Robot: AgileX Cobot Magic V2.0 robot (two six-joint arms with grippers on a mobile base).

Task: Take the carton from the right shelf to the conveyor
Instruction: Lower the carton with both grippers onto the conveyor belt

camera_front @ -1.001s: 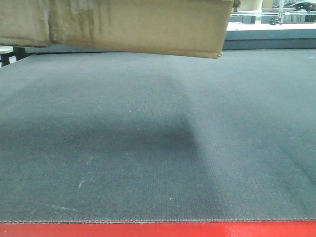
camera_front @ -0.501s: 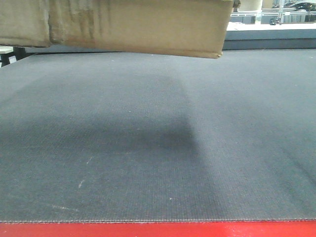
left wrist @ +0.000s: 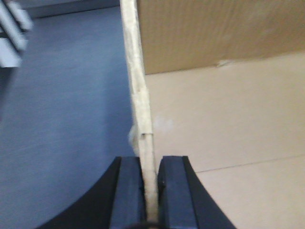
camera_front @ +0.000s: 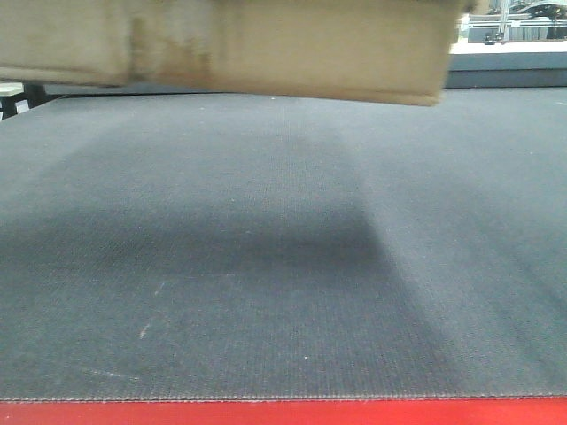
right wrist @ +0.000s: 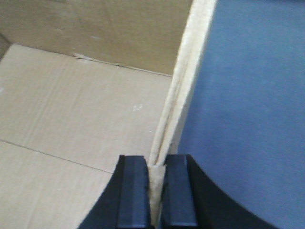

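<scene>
The carton [camera_front: 266, 44] hangs above the conveyor [camera_front: 266, 266].

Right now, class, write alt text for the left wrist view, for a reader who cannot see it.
The left gripper pinches the upright wall of the open carton between two black fingers. The carton's pale brown inside fills the right of the picture; the grey conveyor lies left of the wall.

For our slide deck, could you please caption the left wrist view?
Left jaws pinch the carton's upright wall, held above the grey conveyor.
</scene>
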